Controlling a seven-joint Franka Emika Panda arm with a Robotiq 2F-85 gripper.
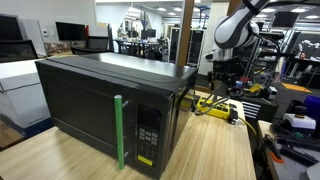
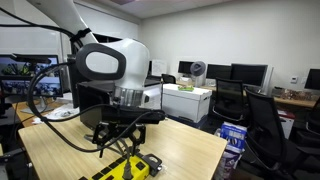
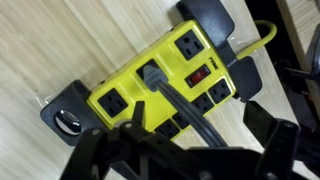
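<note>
Yellow power strip [image 3: 176, 62] lies flat on the light wood table [image 3: 50, 40], straight under the gripper [image 3: 175, 150]. Only the wrist view gives detail:
- several black outlets on the strip's face
- a red rocker switch [image 3: 199, 73]
- a gray plug [image 3: 150, 75] seated in a middle outlet, with its gray cable running toward the camera
- a yellow cord [image 3: 262, 35] leaving the far end
- black end brackets [image 3: 65, 112] touching the wood

Gripper fingers [image 3: 95, 150] stand spread apart at the bottom edge of the wrist view. They hold nothing and sit above the strip, to either side of the gray cable. Contact with the cable cannot be told.

In one exterior view the strip [image 1: 215, 108] [image 2: 128, 168] is only a small yellow shape near the table edge, with the gripper [image 1: 222, 75] [image 2: 122, 145] hanging just over it.

An exterior view alone shows a black microwave [image 1: 110, 100] on the same table [image 1: 60, 155], close to the strip. Its door is shut, so the inside is not visible. It has a green strip along the handle [image 1: 119, 130] and a keypad [image 1: 148, 130] beside it.

An exterior view shows the white arm housing [image 2: 105, 62] close up, a white cabinet [image 2: 185, 100] behind it, and black office chairs [image 2: 265, 120] beside the table [image 2: 185, 150].
</note>
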